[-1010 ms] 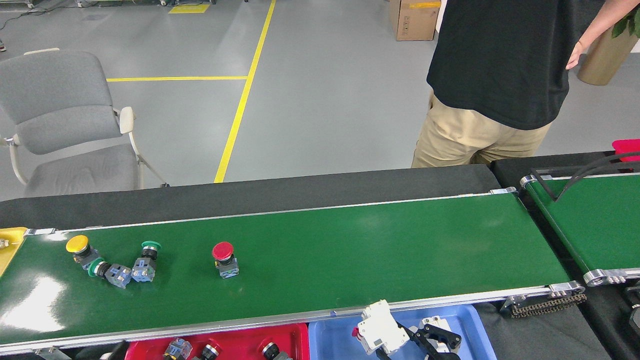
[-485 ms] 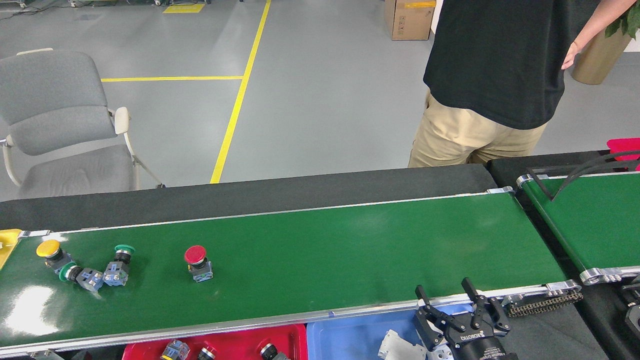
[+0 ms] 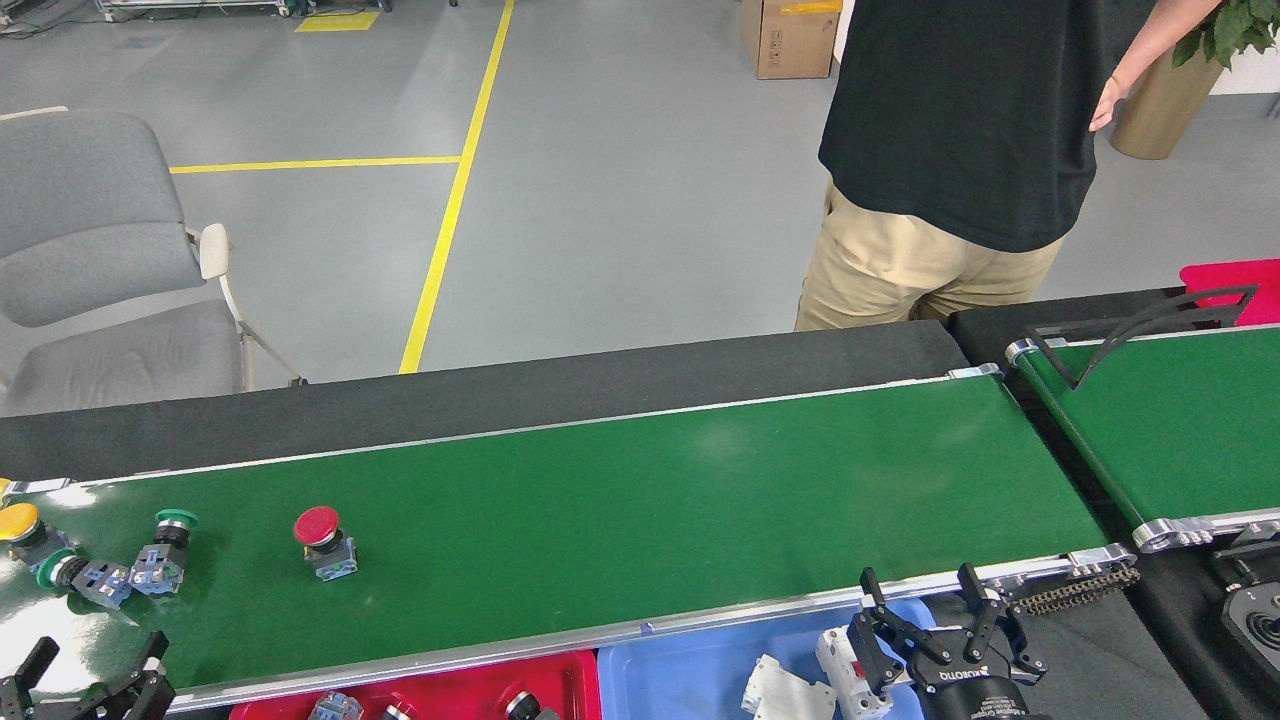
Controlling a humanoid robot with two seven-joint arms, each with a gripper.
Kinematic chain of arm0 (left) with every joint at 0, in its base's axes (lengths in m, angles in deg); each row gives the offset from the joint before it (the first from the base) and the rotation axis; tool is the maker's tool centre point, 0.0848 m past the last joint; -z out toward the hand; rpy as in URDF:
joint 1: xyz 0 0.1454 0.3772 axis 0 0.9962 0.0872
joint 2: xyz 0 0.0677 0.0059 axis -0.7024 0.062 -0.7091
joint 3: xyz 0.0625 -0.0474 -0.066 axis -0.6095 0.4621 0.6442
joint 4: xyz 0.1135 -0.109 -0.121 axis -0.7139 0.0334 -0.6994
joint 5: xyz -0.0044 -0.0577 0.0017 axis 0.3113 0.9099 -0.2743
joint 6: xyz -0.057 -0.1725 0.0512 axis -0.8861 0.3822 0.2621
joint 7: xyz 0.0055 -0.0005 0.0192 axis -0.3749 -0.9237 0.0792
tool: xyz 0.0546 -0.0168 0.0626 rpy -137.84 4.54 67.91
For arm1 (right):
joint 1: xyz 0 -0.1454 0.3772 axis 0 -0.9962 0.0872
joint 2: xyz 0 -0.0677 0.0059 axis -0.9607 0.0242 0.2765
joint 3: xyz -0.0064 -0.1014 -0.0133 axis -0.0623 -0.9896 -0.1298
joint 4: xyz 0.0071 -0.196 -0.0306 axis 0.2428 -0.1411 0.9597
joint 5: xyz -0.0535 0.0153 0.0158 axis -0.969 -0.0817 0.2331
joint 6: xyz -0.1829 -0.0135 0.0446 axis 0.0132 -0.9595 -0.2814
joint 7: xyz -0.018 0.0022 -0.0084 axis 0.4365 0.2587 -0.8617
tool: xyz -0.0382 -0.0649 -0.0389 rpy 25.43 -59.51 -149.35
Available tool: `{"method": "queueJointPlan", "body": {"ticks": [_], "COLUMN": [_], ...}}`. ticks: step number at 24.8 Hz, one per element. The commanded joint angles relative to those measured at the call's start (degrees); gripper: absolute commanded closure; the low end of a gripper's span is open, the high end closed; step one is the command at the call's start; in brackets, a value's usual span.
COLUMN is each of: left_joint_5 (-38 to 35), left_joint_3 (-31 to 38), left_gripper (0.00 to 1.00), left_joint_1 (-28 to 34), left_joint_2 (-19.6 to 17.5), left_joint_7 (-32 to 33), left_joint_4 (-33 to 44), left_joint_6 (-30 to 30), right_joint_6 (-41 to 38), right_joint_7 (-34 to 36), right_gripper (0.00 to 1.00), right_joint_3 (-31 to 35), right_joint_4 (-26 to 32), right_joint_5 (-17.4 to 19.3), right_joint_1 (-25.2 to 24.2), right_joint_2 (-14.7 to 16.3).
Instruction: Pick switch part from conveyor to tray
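The conveyor (image 3: 620, 500) is the long green belt across the view. On its left part lie several switch parts: a red‑capped one (image 3: 322, 541) alone, two green‑capped ones (image 3: 163, 562) (image 3: 82, 577) touching each other, and a yellow‑capped one (image 3: 20, 530) at the left edge. My left gripper (image 3: 100, 648) rises at the bottom left corner, open and empty, just in front of the green pair. My right gripper (image 3: 918, 582) stands open and empty over the blue tray (image 3: 680, 675). A red tray (image 3: 470, 685) below the belt holds switch parts.
Two white breaker blocks (image 3: 785, 692) (image 3: 848, 668) lie in the blue tray beside my right gripper. A second green belt (image 3: 1170, 430) with a black bracket is at the right. A person (image 3: 960, 150) stands behind the conveyor; a grey chair (image 3: 100, 270) is far left.
My right gripper let go of a white breaker block into the blue tray and now stands open. The switch parts have shifted left on the belt. My left gripper has come into view.
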Motion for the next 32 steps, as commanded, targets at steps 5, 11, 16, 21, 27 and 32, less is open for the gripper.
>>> {"method": "queueJointPlan", "body": {"ticks": [5, 11, 16, 21, 27, 32], "left_joint_5": [0.1, 0.1, 0.1, 0.1, 0.3, 0.3], "left_joint_3": [0.2, -2.5, -5.3, -8.7, -9.7, -9.8], "left_gripper": [0.0, 0.0, 0.0, 0.31, 0.8, 0.91], "left_joint_1": [-4.4, -11.7, -17.2, -21.8, -23.1, -22.4], "left_joint_2": [-5.2, -8.2, -9.7, -10.0, -9.0, -6.8], "left_joint_7": [-0.1, -0.1, -0.2, -0.4, -0.8, -3.6], "left_joint_4": [-6.9, -16.6, -23.1, -28.4, -31.6, -30.0], "left_joint_6": [-0.6, -3.0, -5.5, -11.0, -13.6, -12.2], "right_joint_6": [-0.5, -2.5, -2.7, -3.0, -3.3, -3.3], "right_joint_7": [0.2, 0.2, 0.2, 0.2, 0.3, 0.4], "right_gripper": [0.0, 0.0, 0.0, 0.0, 0.0, 0.0], "right_joint_3": [-0.1, -0.2, -0.2, -0.2, -0.3, -0.3], "right_joint_4": [-0.4, -1.3, -2.5, -3.2, -4.4, -4.4], "right_joint_5": [-0.1, -0.1, -0.1, -0.1, -0.1, -0.1], "right_joint_1": [0.3, 1.0, 1.0, 3.7, 4.0, 3.8], "right_joint_2": [1.0, 1.7, 1.8, 1.8, 1.6, 1.4]}}
